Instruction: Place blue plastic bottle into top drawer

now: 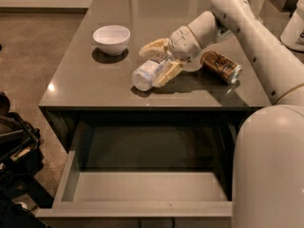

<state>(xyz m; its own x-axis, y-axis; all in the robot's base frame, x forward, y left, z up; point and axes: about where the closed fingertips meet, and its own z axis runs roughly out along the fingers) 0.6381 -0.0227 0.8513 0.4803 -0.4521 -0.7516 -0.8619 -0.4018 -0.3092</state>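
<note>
The blue plastic bottle [148, 71] lies tilted near the middle of the grey countertop [85, 82], its white cap end pointing front-left. My gripper [153, 65] reaches in from the right. Its yellowish fingers [153, 46] sit on either side of the bottle and close on it, low over the counter. The top drawer [142, 186] is pulled open below the counter's front edge, and its smooth grey inside holds nothing.
A gold-brown drink can [221, 66] lies on the counter just right of the gripper. A white bowl [111, 38] stands at the back left. My white arm [251, 37] crosses the right side, and dark equipment [14, 146] sits on the floor to the left.
</note>
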